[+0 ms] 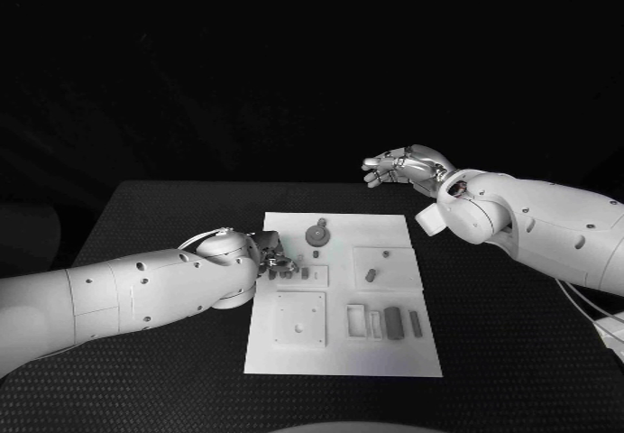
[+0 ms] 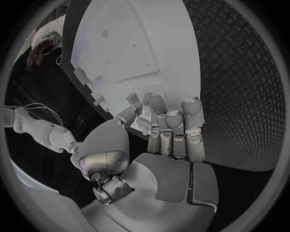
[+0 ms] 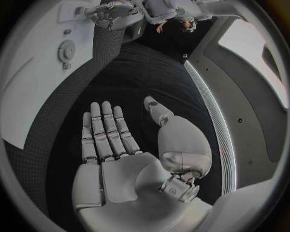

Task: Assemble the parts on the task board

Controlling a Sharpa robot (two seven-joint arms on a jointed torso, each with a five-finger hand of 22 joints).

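Observation:
The white task board (image 1: pixel 341 354) lies in the middle of the table. On it are a round grey part (image 1: pixel 317 234), a small part in a square recess (image 1: pixel 371 274) and long grey parts (image 1: pixel 394 322) near the front right. My left hand (image 1: pixel 276 256) sits at the board's left edge (image 2: pixel 121 58), beside a small upright part (image 1: pixel 302 265). Its fingers (image 2: pixel 174 128) lie together and reach onto the board, with the thumb close against them. I cannot tell whether they hold a part. My right hand (image 1: pixel 406 167) hangs raised beyond the board's far right corner, with its palm (image 3: pixel 121 159) flat, its fingers close together and nothing in it.
A raised white plate (image 1: pixel 300 318) stands on the board's front left. Black table (image 1: pixel 156 216) surrounds the board on all sides. The right wrist view also shows the board (image 3: pixel 30 82), the round part (image 3: pixel 66 50) and my left hand (image 3: pixel 111 10).

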